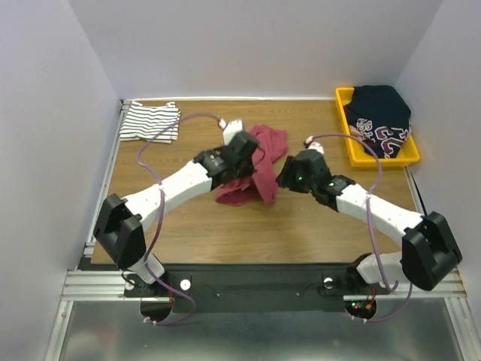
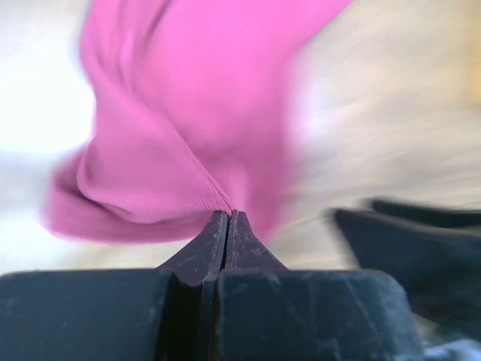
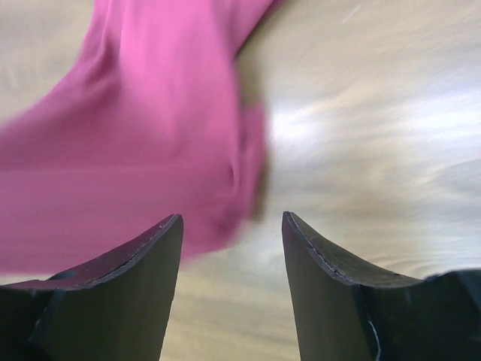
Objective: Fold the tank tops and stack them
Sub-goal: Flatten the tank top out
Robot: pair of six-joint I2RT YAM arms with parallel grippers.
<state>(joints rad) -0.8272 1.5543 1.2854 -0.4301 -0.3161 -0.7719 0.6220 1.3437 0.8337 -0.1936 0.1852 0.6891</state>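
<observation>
The maroon tank top [image 1: 259,169] hangs bunched over the middle of the table, lifted by my left gripper [image 1: 255,154], which is shut on a fold of it [image 2: 173,150]. My right gripper [image 1: 282,174] is open and empty just right of the hanging cloth; the cloth [image 3: 128,150] shows blurred ahead and left of its fingers. The striped white tank top [image 1: 150,122] lies folded at the far left corner of the table.
A yellow tray [image 1: 347,135] at the far right holds a dark navy garment [image 1: 383,116] with lettering. The wooden table [image 1: 188,226] is walled in by white panels on the left, back and right.
</observation>
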